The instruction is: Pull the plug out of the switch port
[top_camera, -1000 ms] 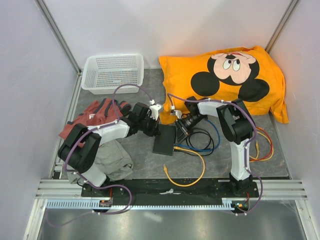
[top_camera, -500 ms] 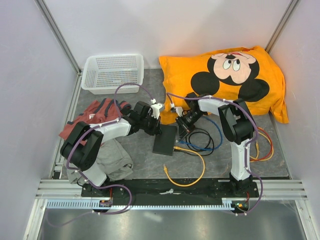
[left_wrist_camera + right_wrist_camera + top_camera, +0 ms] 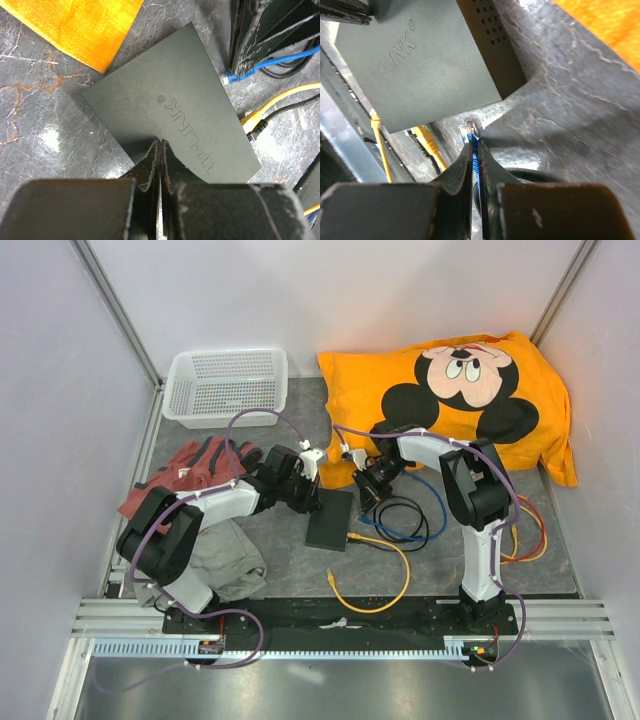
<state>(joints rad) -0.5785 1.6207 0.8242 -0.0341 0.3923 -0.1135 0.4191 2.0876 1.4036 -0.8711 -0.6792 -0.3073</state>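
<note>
The switch [image 3: 330, 520] is a flat matte black box on the grey tabletop; its top reads TP-LINK in the left wrist view [image 3: 175, 105]. My left gripper [image 3: 312, 502] is shut, its tips [image 3: 160, 144] resting on the switch's near edge. My right gripper [image 3: 368, 488] is shut on the blue cable just behind its plug [image 3: 469, 131]. The plug's clear tip is free in the air, a short way off the switch's corner [image 3: 505, 90]. A yellow plug [image 3: 250, 119] and a black plug [image 3: 257, 131] sit at the switch's port side.
An orange Mickey Mouse pillow [image 3: 450, 390] lies behind the right arm. A white basket [image 3: 225, 385] stands at the back left. Red cloth [image 3: 190, 468] and grey cloth [image 3: 225, 560] lie by the left arm. Black, blue, yellow [image 3: 375, 585] and orange [image 3: 525, 530] cables loop on the right.
My right gripper has closed tighter on the blue cable and drawn back a little from the switch toward the pillow. The left gripper and the switch have stayed put.
</note>
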